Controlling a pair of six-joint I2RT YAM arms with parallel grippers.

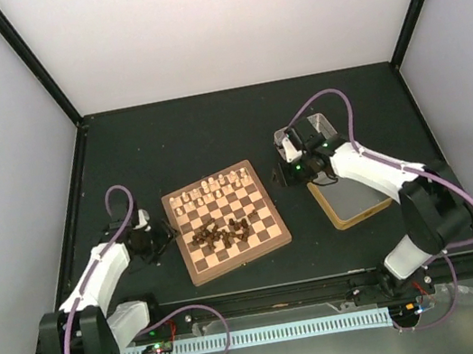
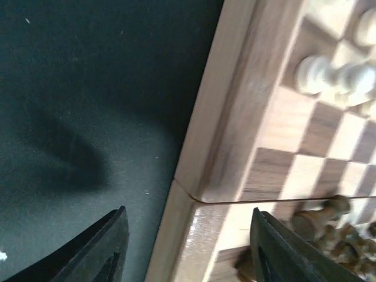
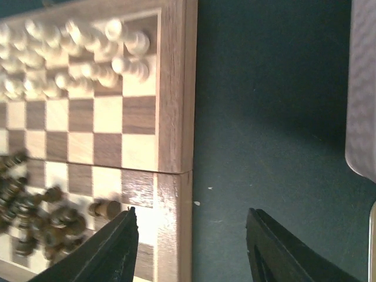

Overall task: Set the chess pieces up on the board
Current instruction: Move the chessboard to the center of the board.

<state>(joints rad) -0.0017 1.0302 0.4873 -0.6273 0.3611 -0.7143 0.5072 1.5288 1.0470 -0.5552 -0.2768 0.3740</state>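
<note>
With the board [image 1: 242, 261] mid-counter, pale pieces [image 1: 219, 183] bunched at its far edge and dark pieces [image 1: 223, 231] heaped near its middle, the left fingers [image 2: 100, 249] and right fingers [image 3: 111, 247], both apart and empty, straddle its side rims, so it seems best to pinch the board itself by those rims.

Dark chess pieces [image 3: 35, 220] blurred, cut off at rt-wrist view's left edge.

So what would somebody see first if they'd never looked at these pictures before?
The small chessboard in the middle of the black table: its pale pieces crowd the far edge, while the dark pieces lie in a messy heap nearer the middle. Next, the left gripper and the right gripper, both open, one above each side edge of the board.
</note>
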